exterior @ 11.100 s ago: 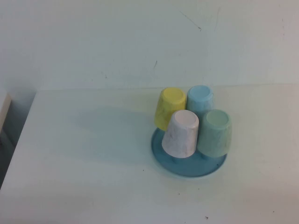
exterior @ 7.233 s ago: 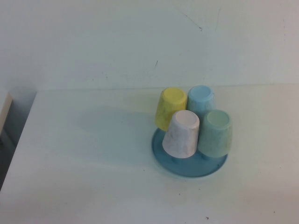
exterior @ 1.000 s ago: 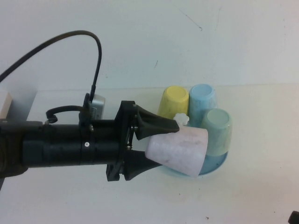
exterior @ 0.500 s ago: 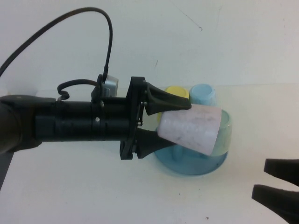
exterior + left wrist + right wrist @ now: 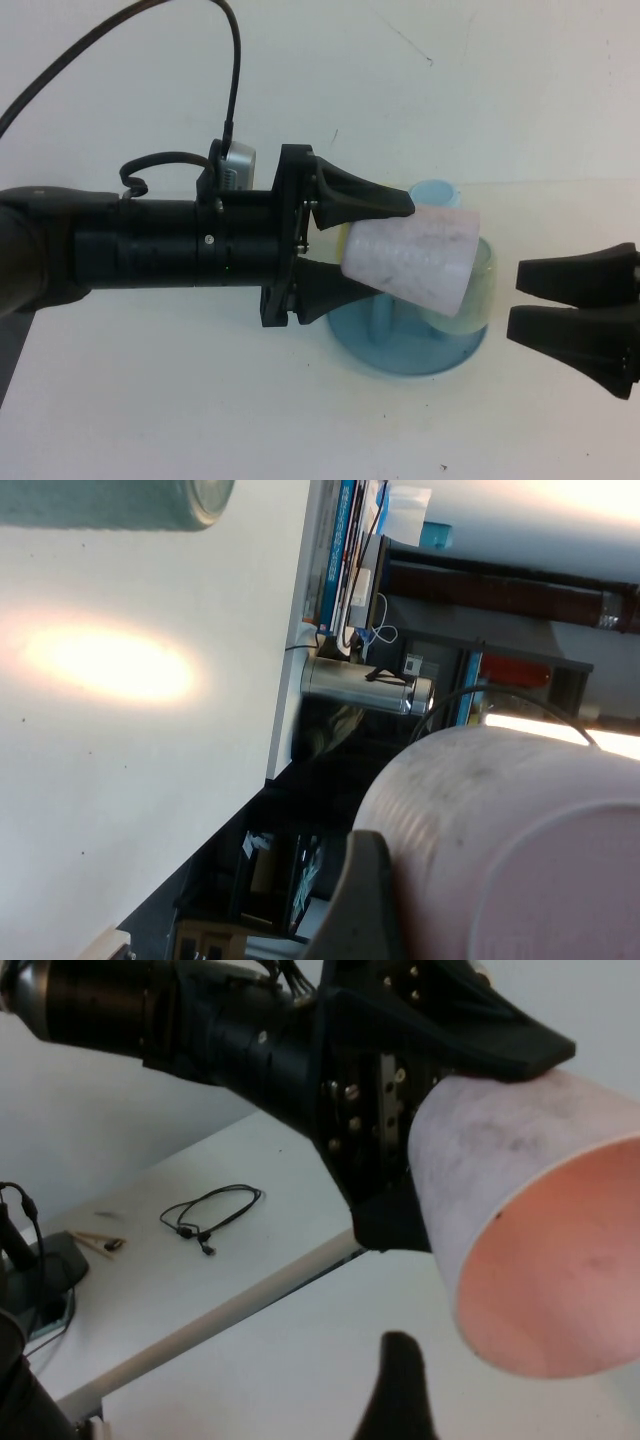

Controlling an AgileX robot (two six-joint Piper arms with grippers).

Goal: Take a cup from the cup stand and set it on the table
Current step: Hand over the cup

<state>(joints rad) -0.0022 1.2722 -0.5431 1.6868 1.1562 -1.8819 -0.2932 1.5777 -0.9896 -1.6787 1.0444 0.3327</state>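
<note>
My left gripper (image 5: 385, 250) is shut on the cup (image 5: 410, 258), pale pinkish-white and speckled. It holds the cup on its side in the air above the blue cup stand (image 5: 400, 350), mouth toward the right. In the right wrist view the cup (image 5: 480, 1150) shows its pink inside, with the left gripper's fingers (image 5: 450, 1020) above and below it. My right gripper (image 5: 515, 298) is open, level with the cup's mouth and a short gap to its right. The left wrist view shows the cup (image 5: 500, 830) close up.
A mint green cup (image 5: 482, 290) and a light blue cup (image 5: 435, 192) stand upside down on the stand's pegs behind the held cup. The yellow cup is almost hidden by my left gripper. The white table (image 5: 200, 400) spreads out in front and to the left.
My left gripper has lifted the cup off its peg and raised it slightly. My right gripper has come in from the lower right, up toward the cup's mouth.
</note>
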